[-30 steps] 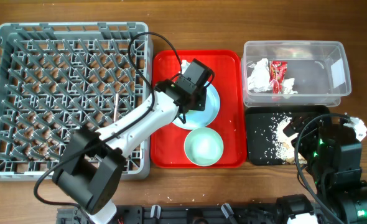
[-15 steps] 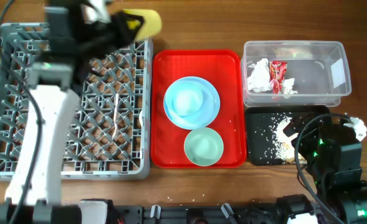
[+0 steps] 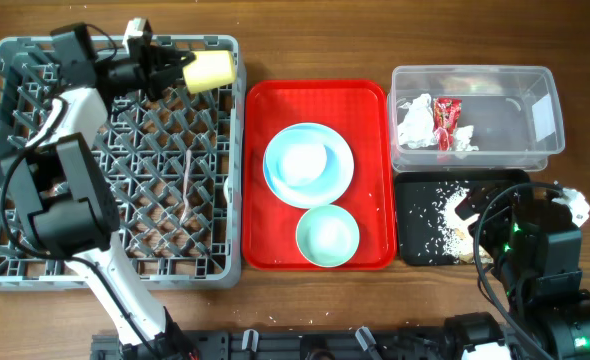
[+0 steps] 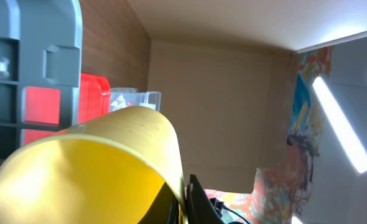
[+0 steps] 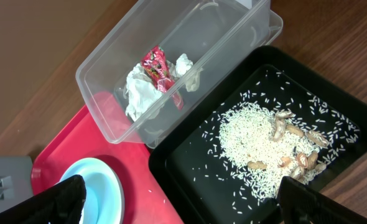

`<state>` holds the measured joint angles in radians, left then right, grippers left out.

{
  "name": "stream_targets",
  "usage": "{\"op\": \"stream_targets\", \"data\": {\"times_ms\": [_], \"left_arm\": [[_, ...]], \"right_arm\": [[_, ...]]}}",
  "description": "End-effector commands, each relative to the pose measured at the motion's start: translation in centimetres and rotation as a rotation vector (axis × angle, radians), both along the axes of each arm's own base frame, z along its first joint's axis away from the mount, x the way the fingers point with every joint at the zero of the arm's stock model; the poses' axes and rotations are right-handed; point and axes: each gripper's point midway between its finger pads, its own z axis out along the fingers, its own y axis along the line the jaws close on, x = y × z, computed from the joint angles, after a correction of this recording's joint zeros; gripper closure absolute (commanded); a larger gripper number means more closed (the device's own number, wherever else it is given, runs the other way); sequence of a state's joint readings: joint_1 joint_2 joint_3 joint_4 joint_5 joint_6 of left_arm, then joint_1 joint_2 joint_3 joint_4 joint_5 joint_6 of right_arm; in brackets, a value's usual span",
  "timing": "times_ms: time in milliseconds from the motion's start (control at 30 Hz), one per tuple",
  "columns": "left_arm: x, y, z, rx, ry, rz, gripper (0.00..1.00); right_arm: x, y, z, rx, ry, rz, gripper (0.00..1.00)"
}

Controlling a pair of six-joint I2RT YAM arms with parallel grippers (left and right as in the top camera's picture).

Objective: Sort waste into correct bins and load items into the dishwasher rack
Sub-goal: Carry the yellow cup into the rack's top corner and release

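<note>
Yellow cup (image 3: 208, 70), tipped sideways, sits pinched in the left jaws above a corner of the rack (image 3: 205, 180).

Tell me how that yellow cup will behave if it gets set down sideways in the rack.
The yellow cup looks thin-walled and hollow, so it is probably light. Its round side would likely roll, though pegs in the rack may stop it.

- Yellow cup (image 3: 209, 70), far edge.
- Grey rack (image 3: 175, 200), peg-grid pattern.
- Red tray (image 3: 370, 110); pale blue plate (image 3: 343, 170), pale green bowl (image 3: 327, 235).
- Black tray (image 3: 413, 190) (speckled with beige rice (image 3: 443, 205)).
- Clear tub (image 3: 505, 120): red wrapper (image 3: 445, 113), white napkin (image 3: 415, 122).
</note>
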<state>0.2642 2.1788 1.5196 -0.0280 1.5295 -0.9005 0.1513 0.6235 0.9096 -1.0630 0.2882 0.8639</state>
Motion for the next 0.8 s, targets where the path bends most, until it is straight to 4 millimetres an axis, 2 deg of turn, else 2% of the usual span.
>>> {"op": "stream_targets", "data": {"times_ms": [0,133,400,567,767], "left_arm": [[-0.3,1.2,-0.2,-0.012,-0.037,0.0,0.96],[0.1,1.5,-1.9,0.03,-0.011,0.055,0.96],[0.7,2.0,-3.1,0.082,0.007,0.109,0.96],[0.4,2.0,-4.1,0.112,0.009,0.117,0.96],[0.7,3.4,-5.7,0.199,-0.001,0.176,0.95]], "right_arm": [[0.1,0.0,0.5,0.016,-0.013,-0.007,0.0],[0.1,0.0,0.5,0.016,-0.013,-0.007,0.0],[0.1,0.0,0.5,0.016,-0.013,-0.006,0.0],[0.1,0.0,0.5,0.016,-0.013,-0.006,0.0],[0.1,0.0,0.5,0.016,-0.013,-0.006,0.0]]}}
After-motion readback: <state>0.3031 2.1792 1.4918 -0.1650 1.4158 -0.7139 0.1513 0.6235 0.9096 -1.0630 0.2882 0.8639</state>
